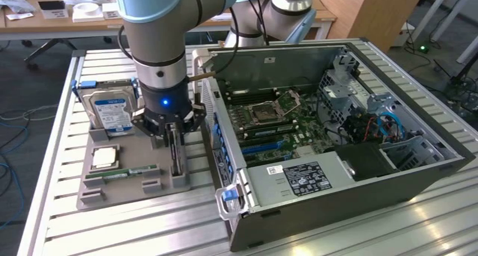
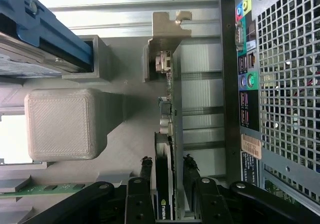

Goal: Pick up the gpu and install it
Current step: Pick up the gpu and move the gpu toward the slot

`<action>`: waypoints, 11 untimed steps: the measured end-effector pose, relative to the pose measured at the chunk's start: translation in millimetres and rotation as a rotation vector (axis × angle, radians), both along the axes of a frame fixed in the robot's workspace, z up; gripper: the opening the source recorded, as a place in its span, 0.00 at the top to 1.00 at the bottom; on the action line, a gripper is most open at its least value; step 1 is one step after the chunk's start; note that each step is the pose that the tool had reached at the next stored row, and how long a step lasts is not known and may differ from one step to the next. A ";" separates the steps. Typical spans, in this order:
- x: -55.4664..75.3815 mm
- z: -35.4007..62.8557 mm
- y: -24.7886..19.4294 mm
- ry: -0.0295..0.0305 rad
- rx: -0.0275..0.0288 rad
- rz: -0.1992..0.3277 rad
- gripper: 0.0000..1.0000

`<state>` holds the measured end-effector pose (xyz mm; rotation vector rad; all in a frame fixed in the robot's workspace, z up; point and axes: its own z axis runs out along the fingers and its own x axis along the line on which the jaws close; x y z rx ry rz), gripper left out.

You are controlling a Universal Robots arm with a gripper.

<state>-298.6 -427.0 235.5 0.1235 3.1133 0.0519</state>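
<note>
The gpu (image 1: 177, 166) stands on edge in a slot of the grey holder tray (image 1: 112, 195), to the exterior view's left of the open PC case (image 1: 336, 172). In the wrist view the gpu (image 2: 169, 119) runs away from the camera, a thin black card with a pale metal bracket (image 2: 167, 31) at its far end. My gripper (image 1: 174, 149) is lowered straight over it. Both black fingers (image 2: 146, 165) straddle the card, with small gaps showing on each side. My gripper (image 2: 167, 163) is partly closed around the card, which still sits in its slot.
The tray also holds a silver hard drive with a blue label (image 1: 112, 111), a CPU (image 1: 104, 157) and a green RAM stick (image 1: 123, 172). The case's rear port panel (image 2: 247, 78) lies close beside the card. Blue motherboard slots (image 1: 261, 148) show inside the case.
</note>
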 end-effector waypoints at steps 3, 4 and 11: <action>0.1 -1.2 0.0 -0.0003 0.0002 0.000 0.61; -0.2 -2.3 0.0 -0.0001 0.0000 0.000 0.61; -0.7 -3.3 0.0 -0.0001 0.0000 0.000 0.61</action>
